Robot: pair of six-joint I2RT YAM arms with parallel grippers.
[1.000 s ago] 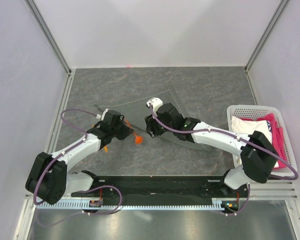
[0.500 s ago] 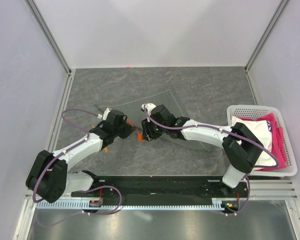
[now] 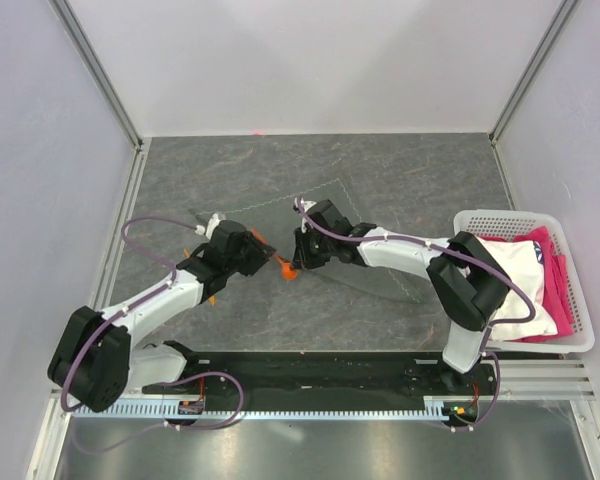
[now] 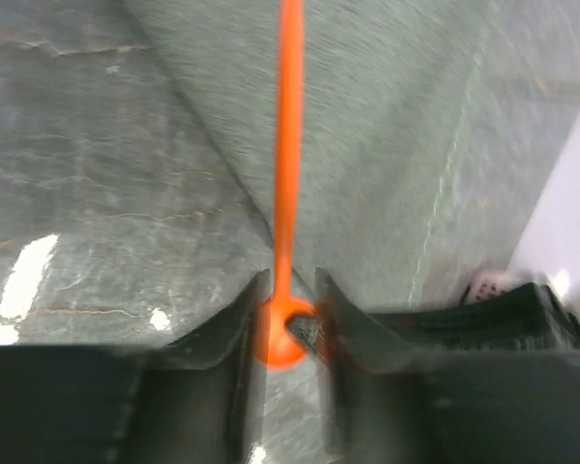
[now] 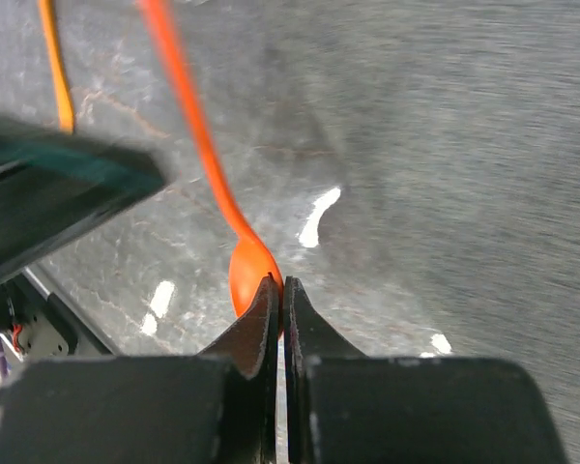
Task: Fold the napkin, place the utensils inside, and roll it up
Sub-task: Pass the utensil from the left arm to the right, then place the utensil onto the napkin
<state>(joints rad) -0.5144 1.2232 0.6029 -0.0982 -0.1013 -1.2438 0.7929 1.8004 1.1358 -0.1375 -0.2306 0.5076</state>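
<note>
With only the right gripper gripping the orange spoon [image 5: 249, 273] by its bowl, left gripper [image 4: 290, 282] and right gripper [image 5: 278, 287] sit tip-to-tip at centre frame beside the napkin [image 4: 387, 145].

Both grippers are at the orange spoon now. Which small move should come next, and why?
Probably open the left gripper: the right gripper pinches the spoon by its bowl, so it alone could carry it onto the napkin.

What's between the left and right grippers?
Only an orange utensil, rounded end pinched in the right gripper's jaws; top external and right wrist views show it.
</note>
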